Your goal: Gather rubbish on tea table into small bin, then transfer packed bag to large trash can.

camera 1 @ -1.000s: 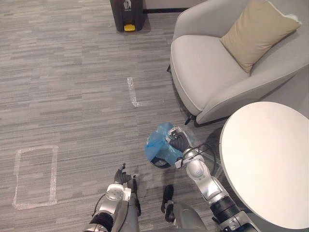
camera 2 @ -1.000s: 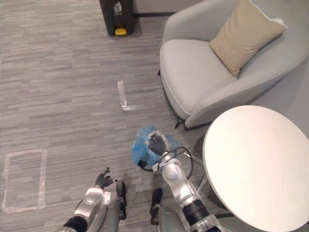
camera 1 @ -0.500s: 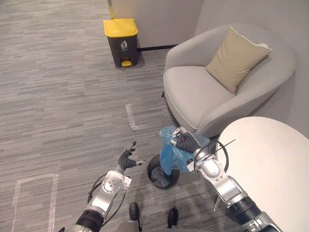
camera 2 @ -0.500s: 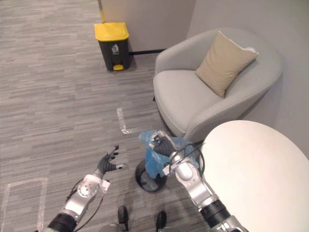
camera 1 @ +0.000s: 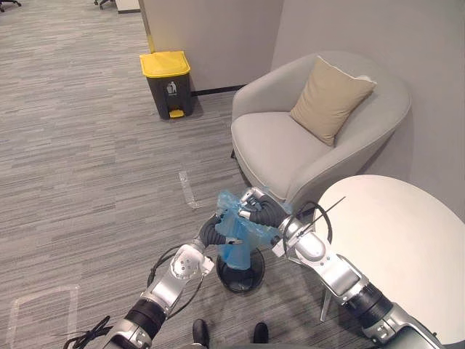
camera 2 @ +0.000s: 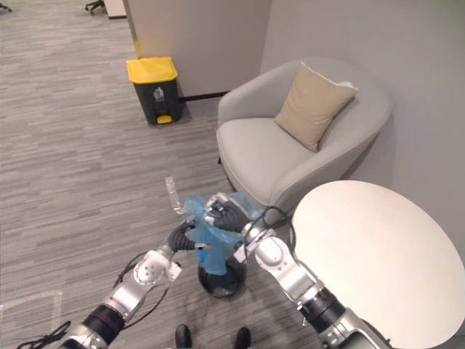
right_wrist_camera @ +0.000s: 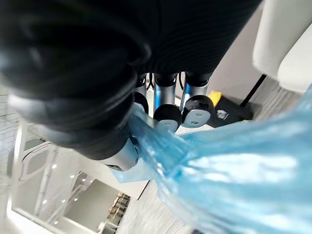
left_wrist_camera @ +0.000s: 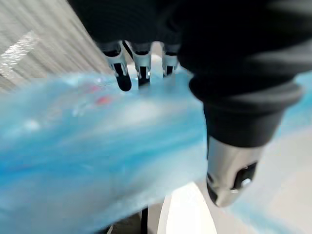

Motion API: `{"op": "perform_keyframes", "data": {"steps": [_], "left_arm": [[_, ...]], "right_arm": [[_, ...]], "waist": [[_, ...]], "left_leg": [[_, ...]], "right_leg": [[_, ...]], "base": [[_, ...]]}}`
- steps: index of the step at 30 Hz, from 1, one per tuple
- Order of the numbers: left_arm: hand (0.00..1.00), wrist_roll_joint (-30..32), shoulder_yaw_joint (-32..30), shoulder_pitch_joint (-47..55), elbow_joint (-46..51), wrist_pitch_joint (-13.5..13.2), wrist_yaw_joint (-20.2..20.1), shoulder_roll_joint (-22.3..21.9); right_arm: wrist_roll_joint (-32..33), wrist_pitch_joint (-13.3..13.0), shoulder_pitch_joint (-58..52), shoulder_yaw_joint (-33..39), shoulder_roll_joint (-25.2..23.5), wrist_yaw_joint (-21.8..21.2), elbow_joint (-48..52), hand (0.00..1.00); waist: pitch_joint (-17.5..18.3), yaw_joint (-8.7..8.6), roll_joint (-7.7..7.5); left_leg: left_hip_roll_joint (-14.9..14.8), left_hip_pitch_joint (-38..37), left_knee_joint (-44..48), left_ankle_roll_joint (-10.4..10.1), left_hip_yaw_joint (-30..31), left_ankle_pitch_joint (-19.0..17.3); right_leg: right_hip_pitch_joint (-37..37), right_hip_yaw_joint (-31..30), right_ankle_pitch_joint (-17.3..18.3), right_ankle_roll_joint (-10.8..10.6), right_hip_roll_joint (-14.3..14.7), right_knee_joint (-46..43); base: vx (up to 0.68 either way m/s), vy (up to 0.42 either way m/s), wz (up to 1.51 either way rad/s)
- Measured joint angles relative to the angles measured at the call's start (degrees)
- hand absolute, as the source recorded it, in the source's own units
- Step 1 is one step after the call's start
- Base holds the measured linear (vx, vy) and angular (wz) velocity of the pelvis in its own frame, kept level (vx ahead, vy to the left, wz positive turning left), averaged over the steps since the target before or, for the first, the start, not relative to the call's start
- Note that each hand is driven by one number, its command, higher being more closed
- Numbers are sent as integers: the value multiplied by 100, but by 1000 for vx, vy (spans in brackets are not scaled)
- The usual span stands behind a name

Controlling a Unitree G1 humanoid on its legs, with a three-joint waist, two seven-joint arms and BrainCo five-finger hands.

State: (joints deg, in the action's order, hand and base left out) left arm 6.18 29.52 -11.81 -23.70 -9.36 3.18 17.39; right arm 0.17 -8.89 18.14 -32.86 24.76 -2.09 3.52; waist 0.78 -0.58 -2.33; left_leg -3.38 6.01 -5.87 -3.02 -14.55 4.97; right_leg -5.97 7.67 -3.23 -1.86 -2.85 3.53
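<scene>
Your right robot hand (camera 1: 261, 214) clamps the blue plastic bag (camera 1: 238, 241) by its neck, long axis vertical; left robot hand (camera 1: 212, 233) grip: can't tell.

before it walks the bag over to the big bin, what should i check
1. Right hand grip on the blue bag: ok, fingers curled round its bunched top.
2. Left hand grip: not ok, it touches the bag's side and its fingers look straight, not closed.
3. Bag free of the small bin: cannot tell, its bottom hangs right at the bin's mouth.
4. Bag tied shut: cannot tell.
5. Large trash can ready: not ok, its yellow lid is down.
6. Floor towards it: ok, just a flat tape strip.
</scene>
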Motion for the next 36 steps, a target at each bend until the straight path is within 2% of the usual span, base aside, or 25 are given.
{"op": "perform_keyframes", "data": {"steps": [4, 10, 11, 18, 21, 32, 33, 36], "left_arm": [[0, 314, 129, -88, -243, 0, 60, -116], [0, 738, 112, -114, -601, -30, 459, -522], [100, 787, 109, -121, -677, -30, 545, -594], [100, 900, 67, -154, -914, 11, 959, -840], [100, 895, 73, -216, -1146, 143, 993, -900], [100, 594, -33, -216, -1146, 140, 1045, -965], [100, 591, -95, -212, -1131, 140, 1041, -970], [100, 503, -164, -192, -1104, 145, 1039, -958]], "right_arm": [[125, 1, 112, -204, -64, -11, 134, 100], [471, 135, 140, -301, -501, 48, 134, 100], [506, 178, 163, -363, -531, 72, 133, 100], [1059, 293, 240, -388, -838, 284, 133, 100], [1242, 289, 436, -506, -1078, 290, 134, 100], [1367, 209, 435, -575, -1331, 262, 140, 100], [1354, 183, 381, -564, -1346, 257, 177, 0], [1327, 31, 153, -529, -1352, 218, 355, 0]], "waist": [[1, -14, -1], [7, 3, -9], [8, 9, -9], [13, 53, -15], [15, 19, -15], [24, -27, -23], [24, -29, -23], [25, -29, -24]], "left_leg": [[-1, -1, 0, 0, -2, 0], [6, 2, 0, 0, 13, 1], [9, 2, 0, 0, 26, 1], [10, 3, 0, -13, 94, 12], [3, 2, 0, -20, 106, 18], [3, -1, 0, -22, 115, 19], [3, -1, 0, -22, 115, 19], [6, -1, 0, -22, 116, 19]], "right_leg": [[-3, -14, -7, -1, 3, 4], [4, -15, -15, -1, 6, 20], [6, -12, -15, -2, 7, 19], [12, 15, -15, -2, 11, 6], [5, 11, -17, 1, 13, 0], [3, 9, -16, 0, 9, -9], [3, 8, -16, 0, 9, -9], [4, 6, -15, -2, 6, -9]], "base": [[4, 1, -1], [0, 0, 0], [0, 0, 0], [0, 0, 0], [0, 0, 0], [0, 0, 0], [0, 0, 0], [0, 0, 0]]}}
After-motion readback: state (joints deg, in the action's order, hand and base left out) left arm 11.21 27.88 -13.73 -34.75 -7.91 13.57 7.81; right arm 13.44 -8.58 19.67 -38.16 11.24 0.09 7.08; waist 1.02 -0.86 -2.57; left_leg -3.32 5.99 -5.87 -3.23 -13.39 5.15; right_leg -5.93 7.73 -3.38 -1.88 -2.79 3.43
